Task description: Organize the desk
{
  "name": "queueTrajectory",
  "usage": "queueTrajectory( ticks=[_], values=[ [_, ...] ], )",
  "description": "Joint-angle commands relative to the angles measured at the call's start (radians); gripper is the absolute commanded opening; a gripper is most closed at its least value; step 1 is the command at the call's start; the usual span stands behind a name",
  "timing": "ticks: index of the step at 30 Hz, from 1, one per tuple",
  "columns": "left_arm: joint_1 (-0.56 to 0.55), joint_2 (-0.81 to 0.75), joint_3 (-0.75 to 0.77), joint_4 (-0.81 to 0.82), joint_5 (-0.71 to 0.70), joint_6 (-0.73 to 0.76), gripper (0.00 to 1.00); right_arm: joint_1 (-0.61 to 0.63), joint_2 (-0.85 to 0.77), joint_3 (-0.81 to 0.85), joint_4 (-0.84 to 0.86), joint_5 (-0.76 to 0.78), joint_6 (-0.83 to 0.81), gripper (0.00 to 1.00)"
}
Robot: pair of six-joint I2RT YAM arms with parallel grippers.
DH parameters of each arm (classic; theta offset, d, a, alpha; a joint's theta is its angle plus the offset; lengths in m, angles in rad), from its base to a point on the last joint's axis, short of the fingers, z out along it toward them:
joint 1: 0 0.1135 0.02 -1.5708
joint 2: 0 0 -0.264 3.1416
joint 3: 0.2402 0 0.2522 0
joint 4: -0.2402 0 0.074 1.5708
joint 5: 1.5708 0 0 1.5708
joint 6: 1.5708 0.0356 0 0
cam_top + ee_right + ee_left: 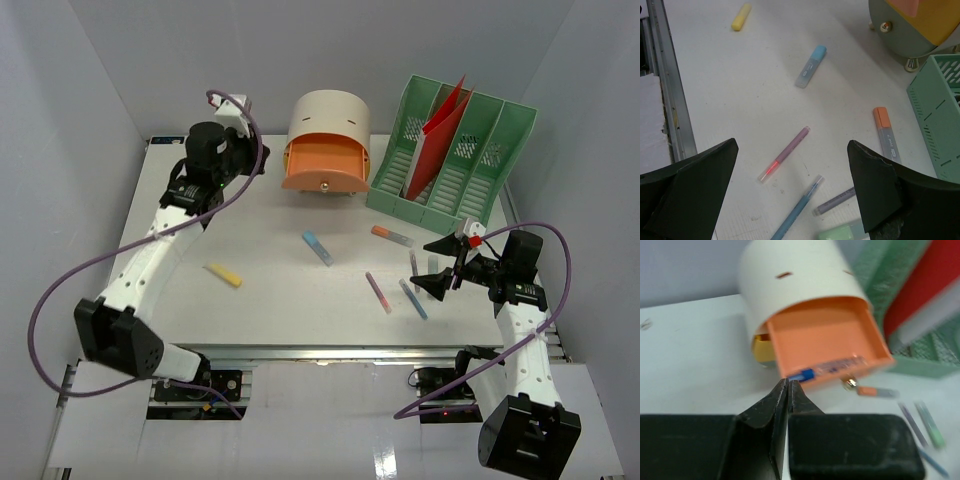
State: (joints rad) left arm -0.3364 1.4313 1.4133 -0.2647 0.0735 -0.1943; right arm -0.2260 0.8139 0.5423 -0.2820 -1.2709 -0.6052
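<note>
Judging from the spread, barely begun: one blue-capped marker [807, 374] inside the open orange drawer [325, 165], several pens [378, 291] loose across the desk [270, 300] under both arms. Left claw [789, 385] pinched shut, empty, beside drawer; right claw [792, 144] spread wide over pens.

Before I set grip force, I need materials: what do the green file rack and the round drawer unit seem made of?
Green file rack: probably moulded plastic, matte, given its perforated, slotted walls. Round drawer unit: cream shell and orange drawer look like smooth plastic; the knob glints gold, perhaps metal.
</note>
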Motion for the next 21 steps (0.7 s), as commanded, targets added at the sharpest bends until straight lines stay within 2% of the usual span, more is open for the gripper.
queueTrajectory(
  ticks=[1, 3, 7, 10, 13, 16, 19, 21],
  values=[
    [-0.021, -0.137, -0.179, 0.097, 0.436, 0.146, 0.11, -0.001, 0.005, 0.013, 0.028, -0.013, -0.001, 0.96],
    [-0.037, -0.142, -0.223, 0.094, 0.514, 0.251, 0.08, -0.003, 0.017, 0.013, 0.029, -0.013, -0.001, 0.97],
    [-0.056, -0.129, -0.249, 0.078, 0.485, 0.339, 0.06, -0.004, 0.044, 0.007, 0.024, -0.020, -0.015, 0.96],
    [-0.070, -0.120, -0.247, 0.079, 0.560, 0.440, 0.05, -0.003, 0.055, 0.001, 0.020, -0.028, -0.039, 0.96],
    [-0.119, -0.088, -0.259, 0.076, 0.588, 0.563, 0.08, -0.010, 0.070, -0.002, 0.018, -0.026, -0.055, 0.96],
    [-0.167, -0.025, -0.238, 0.074, 0.575, 0.694, 0.12, -0.018, 0.087, 0.000, 0.017, -0.024, -0.064, 0.96],
    [-0.176, 0.099, -0.160, 0.059, 0.524, 0.758, 0.12, -0.032, 0.092, -0.001, 0.012, -0.022, -0.072, 0.96],
    [-0.176, 0.170, -0.098, 0.062, 0.472, 0.800, 0.16, -0.045, 0.087, -0.004, 0.010, -0.023, -0.077, 0.96]
  ],
)
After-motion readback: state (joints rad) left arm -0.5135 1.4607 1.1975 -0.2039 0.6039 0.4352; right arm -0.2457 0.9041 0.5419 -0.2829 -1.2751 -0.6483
